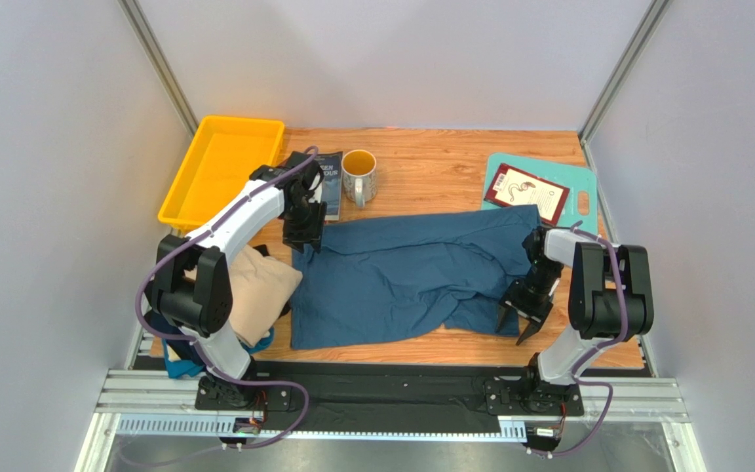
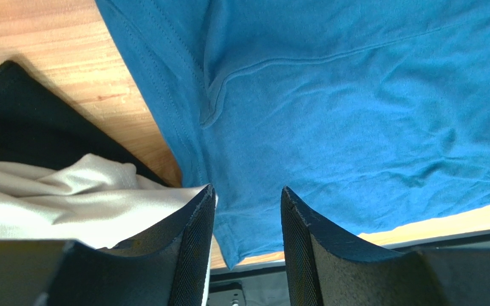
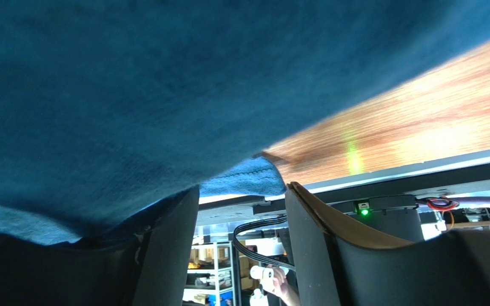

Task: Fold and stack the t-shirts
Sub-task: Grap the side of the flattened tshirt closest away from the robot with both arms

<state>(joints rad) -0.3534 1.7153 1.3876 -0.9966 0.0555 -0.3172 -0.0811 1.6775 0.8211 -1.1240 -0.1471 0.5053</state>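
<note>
The large teal-blue t-shirt (image 1: 401, 275) lies rumpled across the middle of the table. My left gripper (image 1: 305, 234) is open and hovers over the shirt's far left corner; in the left wrist view the open gripper (image 2: 247, 197) is above teal cloth (image 2: 356, 115). The beige t-shirt (image 1: 258, 295) is bunched at the left, also in the left wrist view (image 2: 68, 197), with dark cloth (image 2: 24, 121) beside it. A light blue t-shirt (image 1: 183, 369) peeks out under the left arm. My right gripper (image 1: 519, 320) is open at the shirt's near right edge; the hem (image 3: 247, 178) lies at its fingertips.
A yellow tray (image 1: 219, 167) stands at the back left. A dark book (image 1: 329, 182) and a mug (image 1: 359, 175) are behind the shirt. A teal cutting board (image 1: 576, 192) with a red card (image 1: 527, 192) is at the back right. Grey walls enclose the table.
</note>
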